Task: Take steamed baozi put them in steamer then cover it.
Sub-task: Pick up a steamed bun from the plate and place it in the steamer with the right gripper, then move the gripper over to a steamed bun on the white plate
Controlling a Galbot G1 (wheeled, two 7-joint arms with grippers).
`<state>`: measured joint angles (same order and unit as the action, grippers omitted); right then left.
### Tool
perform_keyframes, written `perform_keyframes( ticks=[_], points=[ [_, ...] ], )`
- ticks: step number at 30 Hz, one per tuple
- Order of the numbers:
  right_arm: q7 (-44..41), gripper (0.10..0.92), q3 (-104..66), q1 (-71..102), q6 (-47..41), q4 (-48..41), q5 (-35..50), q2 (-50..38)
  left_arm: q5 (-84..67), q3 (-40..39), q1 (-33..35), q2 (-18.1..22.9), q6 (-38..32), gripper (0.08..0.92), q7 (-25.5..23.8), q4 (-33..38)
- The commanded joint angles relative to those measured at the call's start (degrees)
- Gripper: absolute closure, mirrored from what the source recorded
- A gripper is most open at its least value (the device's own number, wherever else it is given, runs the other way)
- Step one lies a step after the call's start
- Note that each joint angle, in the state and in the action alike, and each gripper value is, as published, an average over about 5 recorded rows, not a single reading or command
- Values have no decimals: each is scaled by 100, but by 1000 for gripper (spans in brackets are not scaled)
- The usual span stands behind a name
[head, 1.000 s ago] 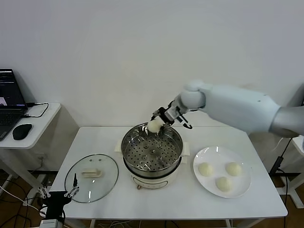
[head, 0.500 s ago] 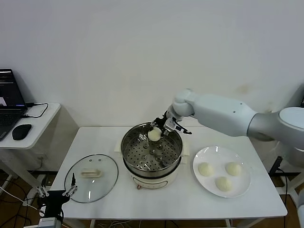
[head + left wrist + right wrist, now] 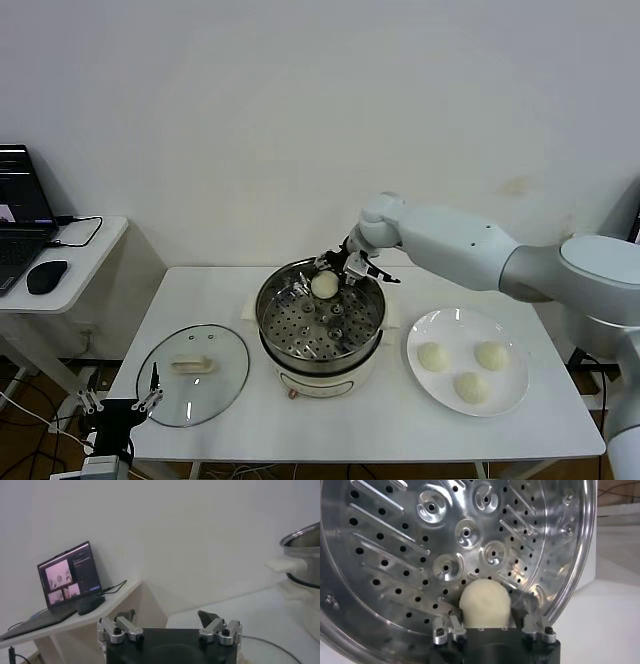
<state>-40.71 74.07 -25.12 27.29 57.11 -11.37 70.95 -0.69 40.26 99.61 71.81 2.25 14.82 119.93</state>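
One of the four baozi is in; three wait, and the covering is not yet done. The white table [image 3: 240, 290] carries the steamer [image 3: 285, 330], a shiny steel basket with a perforated floor on a cream pot base. To its left lies the cover [image 3: 215, 385], clear glass, metal-rimmed, with a cream bar handle. To its right a flat white plate [image 3: 505, 395] holds three smooth round buns [image 3: 432, 356]. The right gripper [image 3: 340, 268] hangs over the steamer's far side, jaws parted either side of the fourth baozi [image 3: 324, 285], which looks to rest on the floor. The left gripper [image 3: 120, 405], spread wide and empty, waits near the table's near-left corner.
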Motion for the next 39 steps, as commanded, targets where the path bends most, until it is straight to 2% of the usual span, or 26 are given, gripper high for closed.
perform_keyframes(
  ticks=[1, 7, 12, 18, 28, 39],
  points=[
    [-531, 219, 205, -550, -789, 754, 1458, -180, 13, -16, 4, 16, 2, 177, -5, 22],
    [-1286, 203, 271, -1280, -2106, 1776, 2707, -776, 15, -10, 28, 9, 0, 177, -10, 62],
    [-1749, 203, 324, -1798, -3220, 2433, 2743, -1464, 13, -29, 33, -3, 6, 177, -24, 130],
    [-1847, 203, 604, -2133, -4257, 3268, 2867, -2435, 33, -146, 19, 1, 16, 177, -41, 232],
    [-1592, 203, 476, -1303, -4873, 4047, 2648, -4371, 9, -170, 48, -86, 2, 177, -55, 233],
    [-1301, 203, 54, 71, -4834, 4104, 1982, -4839, 40, -154, 125, -44, -11, 177, -47, 218]
  ],
)
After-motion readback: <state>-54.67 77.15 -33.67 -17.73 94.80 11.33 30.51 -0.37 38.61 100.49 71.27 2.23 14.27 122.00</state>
